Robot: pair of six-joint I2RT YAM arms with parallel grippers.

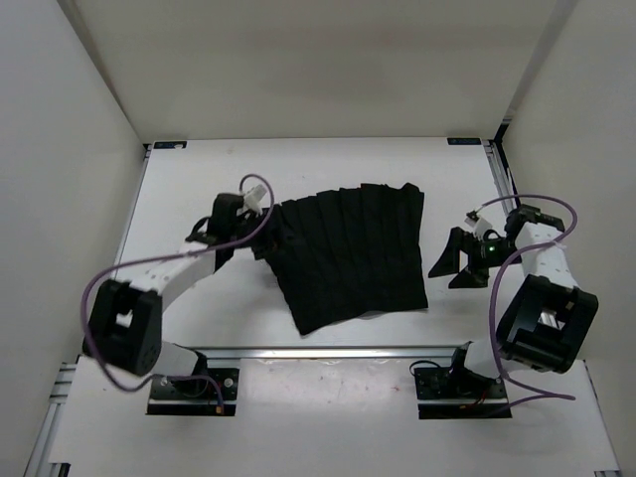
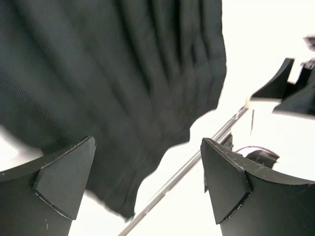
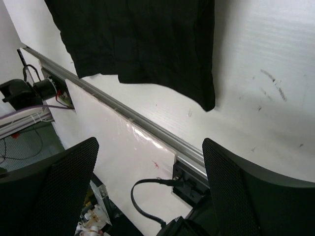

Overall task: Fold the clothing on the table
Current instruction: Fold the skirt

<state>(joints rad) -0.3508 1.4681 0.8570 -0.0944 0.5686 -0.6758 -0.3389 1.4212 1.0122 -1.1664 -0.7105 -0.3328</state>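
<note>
Where it lies: the clothing [image 1: 348, 253] is spread flat mid-frame on the table [image 1: 189, 189], its pleats running from lower to upper frame, slightly slanted.
Left: the left claw [image 1: 260, 237] is spread wide and empty, at the garment's upper-left edge.
Right: the right claw [image 1: 453, 264] is spread wide and empty, over bare table beyond the garment's right edge.
Nearer: the left, judging by the gap.

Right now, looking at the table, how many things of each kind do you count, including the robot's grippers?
Black clothing: 1
Grippers: 2, the left gripper and the right gripper, both open and holding nothing
White table: 1
Total: 4
</note>
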